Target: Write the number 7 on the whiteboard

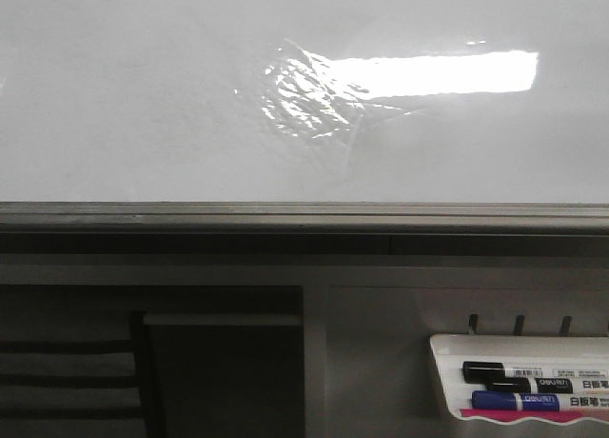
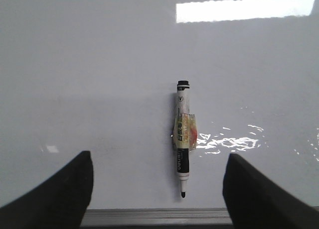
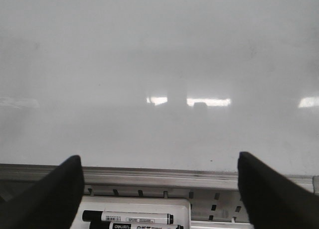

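Note:
The whiteboard [image 1: 143, 95] fills the front view, glossy white with a grey frame edge [image 1: 304, 214]. No number 7 shows on it in any view. In the left wrist view a black uncapped marker [image 2: 182, 132] with a yellowish tape band lies against the whiteboard [image 2: 99, 64], its tip toward the frame. My left gripper [image 2: 158, 162] is open, with its fingers wide on either side of the marker and not touching it. My right gripper [image 3: 159, 159] is open and empty before the whiteboard [image 3: 149, 50], over the marker tray. Neither gripper appears in the front view.
A small white tray [image 1: 447, 362] hangs below the frame at the right, holding two black markers [image 1: 519, 371] and a blue marker [image 1: 533, 400]. The tray [image 3: 134, 203] also shows between my right fingers. A wrinkled film patch [image 1: 314, 95] with glare sits mid-board. Dark shelving [image 1: 76, 371] lies lower left.

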Tool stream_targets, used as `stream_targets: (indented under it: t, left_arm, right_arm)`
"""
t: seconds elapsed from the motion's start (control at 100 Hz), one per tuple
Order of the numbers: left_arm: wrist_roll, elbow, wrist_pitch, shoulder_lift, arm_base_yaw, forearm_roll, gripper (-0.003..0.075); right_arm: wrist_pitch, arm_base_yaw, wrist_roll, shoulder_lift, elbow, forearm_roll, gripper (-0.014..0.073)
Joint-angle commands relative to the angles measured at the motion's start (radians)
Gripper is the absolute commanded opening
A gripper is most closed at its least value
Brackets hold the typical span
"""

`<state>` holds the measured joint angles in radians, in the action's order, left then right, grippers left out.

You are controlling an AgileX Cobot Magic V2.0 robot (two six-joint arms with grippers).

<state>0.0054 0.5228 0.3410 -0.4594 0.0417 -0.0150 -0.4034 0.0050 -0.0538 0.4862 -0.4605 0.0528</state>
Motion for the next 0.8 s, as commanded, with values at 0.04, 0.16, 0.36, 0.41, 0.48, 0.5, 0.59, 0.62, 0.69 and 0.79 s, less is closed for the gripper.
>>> stream_targets:
  t: [0.04, 0.16, 0.36, 0.41, 0.48, 0.5, 0.59, 0.62, 0.69, 0.79]
  left_arm:
    - [-0.005, 0.033, -0.127, -0.018, 0.0, 0.002, 0.0461]
    - [-0.005, 0.033, -0.164, -0.022, 0.0, -0.018, 0.0436]
    - [-0.005, 0.033, -0.164, -0.058, 0.0, -0.018, 0.0419]
    - [-0.005, 0.038, -0.161, -0.086, 0.0, -0.018, 0.0419]
    - [-0.005, 0.056, -0.133, -0.144, 0.016, -0.018, 0.0419]
    - [-0.005, 0.064, -0.128, -0.161, 0.023, -0.018, 0.0419]
    - [-0.005, 0.103, -0.086, -0.236, 0.051, -0.006, 0.0419]
    - [-0.005, 0.125, -0.068, -0.262, 0.059, 0.004, 0.0419]
    - [-0.005, 0.171, -0.027, -0.332, 0.078, 0.004, 0.0419]
    - [-0.005, 0.226, 0.007, -0.433, 0.095, 0.004, 0.0419]
  right_arm:
    - [0.08, -0.005, 0.003, 0.012, -0.039, 0.016, 0.0565]
    - [0.08, -0.005, 0.003, 0.012, -0.039, 0.016, 0.0565]
    - [0.086, -0.005, 0.003, 0.012, -0.039, 0.016, 0.0565]
    - [0.086, -0.005, 0.003, 0.012, -0.039, 0.016, 0.0565]
    - [0.086, -0.005, 0.003, 0.012, -0.039, 0.016, 0.0565]
    - [0.086, -0.005, 0.003, 0.012, -0.039, 0.016, 0.0565]
    - [0.086, -0.005, 0.003, 0.012, -0.039, 0.016, 0.0565]
    - [0.086, -0.005, 0.003, 0.012, -0.039, 0.016, 0.0565]
    - [0.086, -0.005, 0.003, 0.012, -0.039, 0.016, 0.0565]
    - [0.086, -0.005, 0.003, 0.012, -0.039, 0.016, 0.0565]
